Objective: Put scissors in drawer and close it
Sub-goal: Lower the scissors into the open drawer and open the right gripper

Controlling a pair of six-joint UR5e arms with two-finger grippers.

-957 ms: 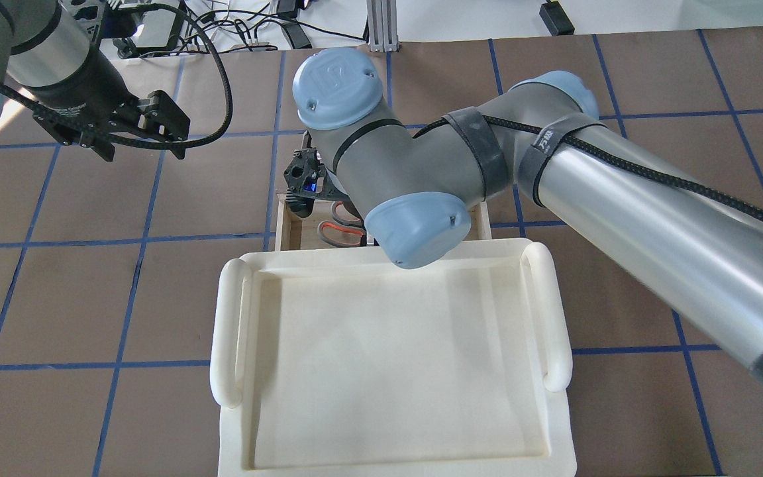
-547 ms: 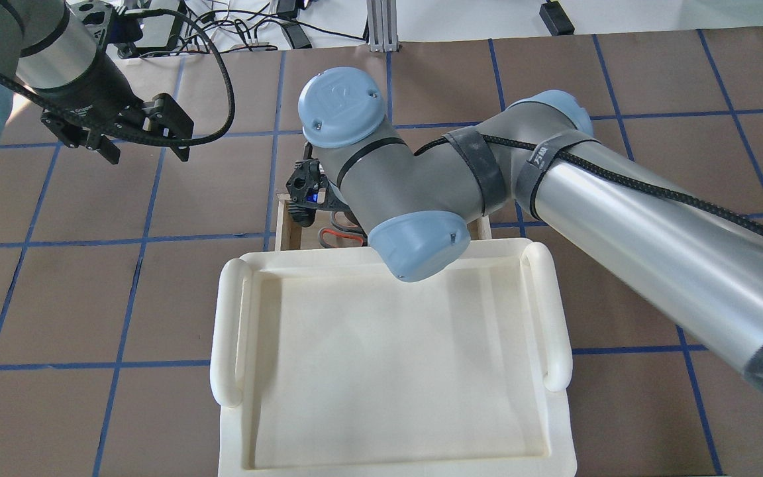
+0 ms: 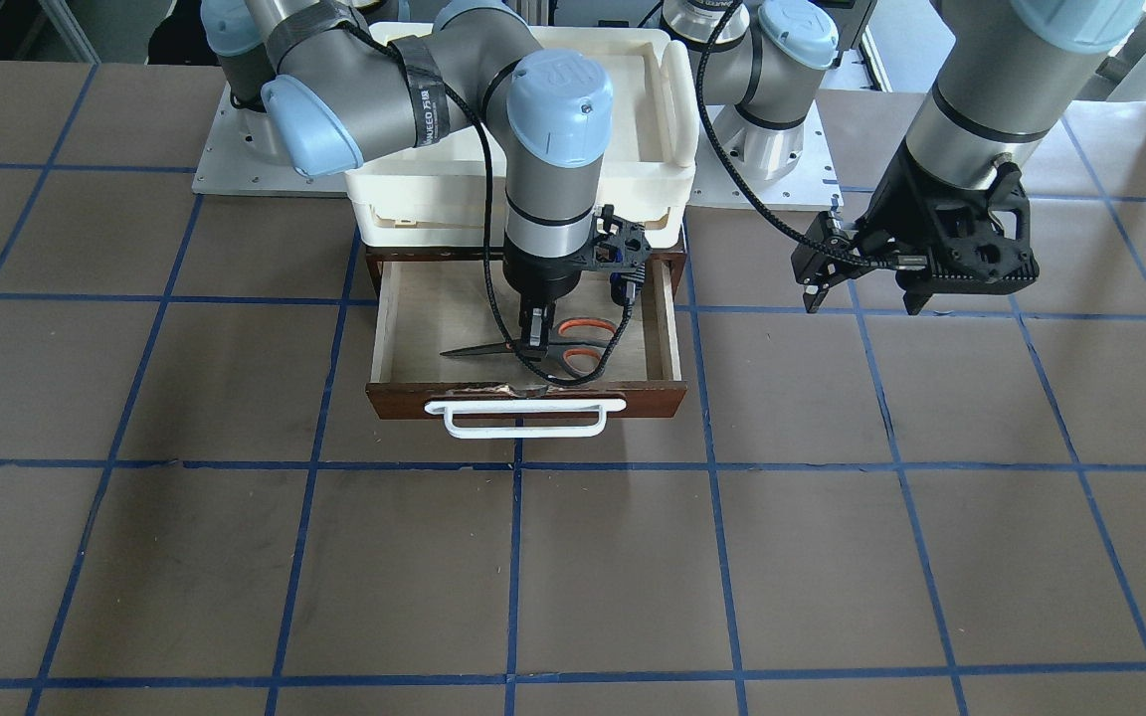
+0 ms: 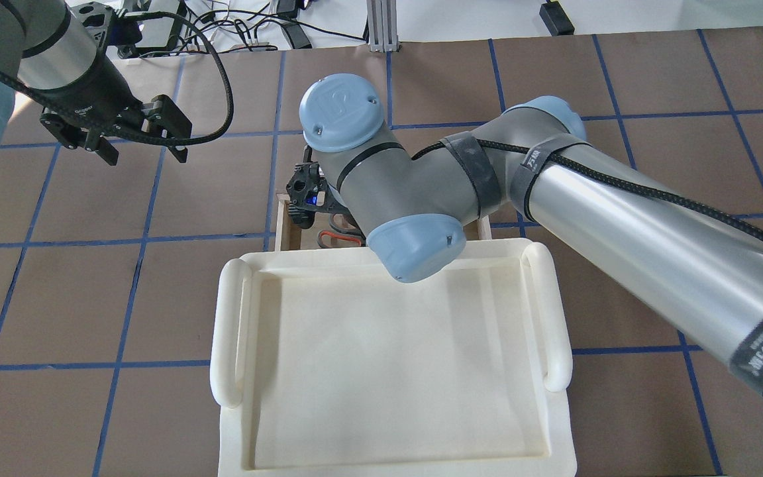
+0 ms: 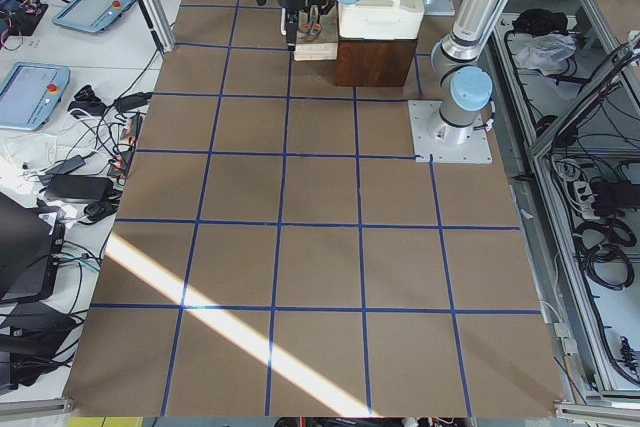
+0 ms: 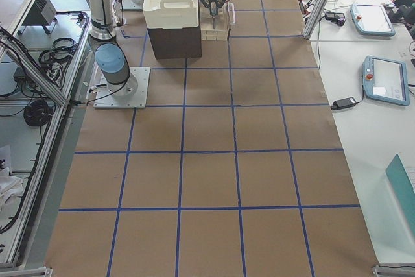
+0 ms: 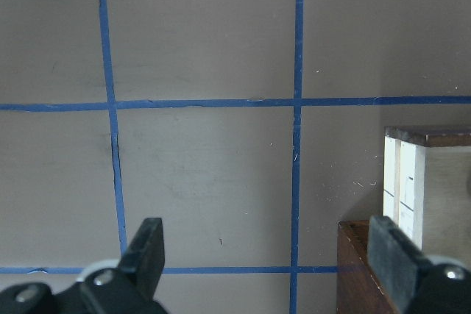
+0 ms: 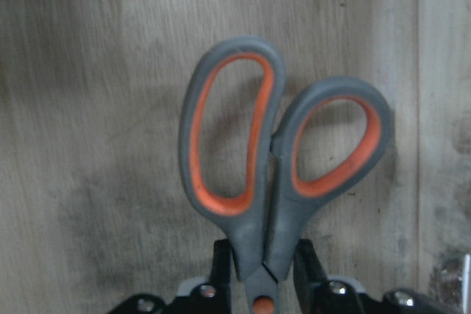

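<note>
Two hands, two states. My right hand (image 3: 531,338) is clamped on the scissors (image 3: 553,350); the wrist view shows my fingers (image 8: 221,264) pinching the neck just below the loops, close to the pivot. The scissors (image 8: 272,159) are closed, loops side by side. They sit inside the drawer (image 3: 379,328), low over its pale floor, though I cannot tell whether they touch it. In the front view the blades point toward that view's left and the loops toward its right, lying roughly along the drawer's front wall. My wrist stands upright above them.

The drawer is pulled out, its white handle (image 3: 523,418) facing away from my base. From overhead only a strip of the drawer (image 4: 282,225) shows, the rest hidden under my arm and the white tray (image 4: 229,331) sitting above it.

My left hand (image 3: 863,295) hangs open, fingers spread wide, over bare table (image 3: 235,547) off to the drawer's side and well apart from it. Its own camera sees the left hand (image 7: 268,255) above blue grid lines.
</note>
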